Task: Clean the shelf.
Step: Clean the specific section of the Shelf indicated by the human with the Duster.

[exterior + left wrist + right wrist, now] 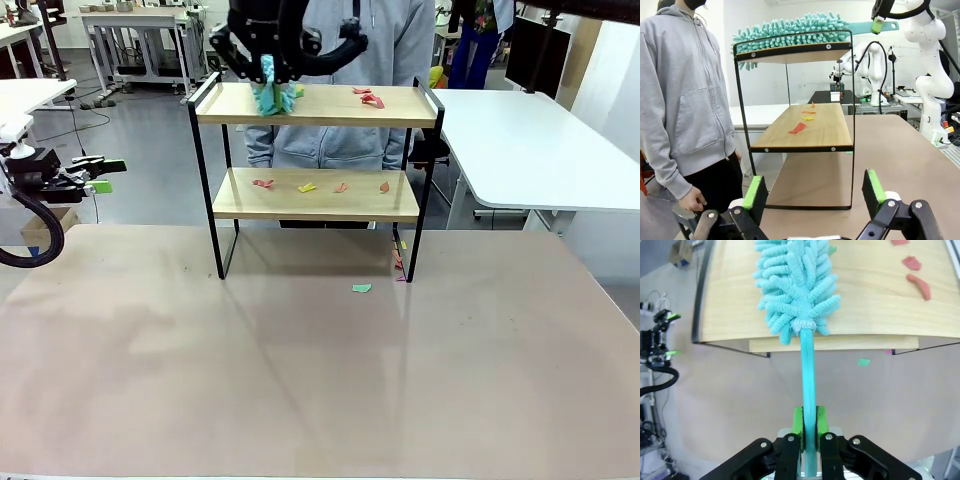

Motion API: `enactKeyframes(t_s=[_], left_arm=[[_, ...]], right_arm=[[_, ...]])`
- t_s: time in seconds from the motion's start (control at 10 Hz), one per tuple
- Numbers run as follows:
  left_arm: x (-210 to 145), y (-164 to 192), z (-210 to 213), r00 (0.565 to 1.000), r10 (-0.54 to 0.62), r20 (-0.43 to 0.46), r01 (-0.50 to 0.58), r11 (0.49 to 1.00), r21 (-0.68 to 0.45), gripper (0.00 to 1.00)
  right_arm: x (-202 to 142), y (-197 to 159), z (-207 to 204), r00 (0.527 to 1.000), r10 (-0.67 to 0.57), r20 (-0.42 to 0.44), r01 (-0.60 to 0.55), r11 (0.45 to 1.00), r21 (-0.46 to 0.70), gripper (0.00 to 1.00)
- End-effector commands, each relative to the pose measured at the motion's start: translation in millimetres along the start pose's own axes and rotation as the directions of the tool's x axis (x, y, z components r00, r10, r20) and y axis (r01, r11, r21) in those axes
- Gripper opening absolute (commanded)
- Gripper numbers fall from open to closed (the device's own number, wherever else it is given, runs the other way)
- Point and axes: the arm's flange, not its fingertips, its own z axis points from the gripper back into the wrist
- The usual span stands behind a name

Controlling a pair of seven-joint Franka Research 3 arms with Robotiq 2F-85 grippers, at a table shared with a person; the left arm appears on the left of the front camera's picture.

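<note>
A: What lies nearest?

B: The pale brown matte surface. A single green paper scrap rests on it, a little in front of the shelf's right legs. A few more small scraps sit just beside the near right leg.

A: And the left pincer?

B: It hangs off the left edge of the surface, well apart from the shelf. In its own wrist view the left pincer is spread wide, its green pads facing each other with nothing between them.

A: Where does the shelf stand?

B: The small two-tier shelf of light wooden boards in a thin black metal frame stands upright at the far middle of the surface. Red, yellow and orange paper bits are scattered along its lower board, and three red scraps lie on the right half of the top board.

A: What about the right pincer?

B: It is above the left end of the top board. From its wrist, the right pincer is pressed together on the flat handle of a teal fluffy microfibre duster, and the duster's head lies on the top board.

A: And beyond that?

B: A person in a grey hooded sweatshirt stands just behind the shelf.
</note>
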Motion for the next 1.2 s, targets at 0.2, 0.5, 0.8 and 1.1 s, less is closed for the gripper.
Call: enactKeyframes(t_s=[0.2,0.5,0.8,1.1], left_arm=[[3,-1,0,1.0,-0.013,0.004,0.013,1.0,0.002,1.0],[3,-1,0,1.0,-0.013,0.004,0.013,1.0,0.002,1.0],[3,-1,0,1.0,-0.013,0.004,0.013,1.0,0.002,1.0],[3,-1,0,1.0,-0.013,0.004,0.013,1.0,0.002,1.0]], right_arm=[[-2,-61,-2,0.995,-0.095,-0.006,0.095,0.995,0.01,0.13],[8,-102,-8,0.989,-0.141,-0.037,0.14,0.99,-0.024,0.13],[21,-144,-12,0.98,-0.193,-0.041,0.189,0.977,-0.096,0.13],[26,-179,-4,0.983,-0.181,-0.02,0.178,0.978,-0.108,0.13]])
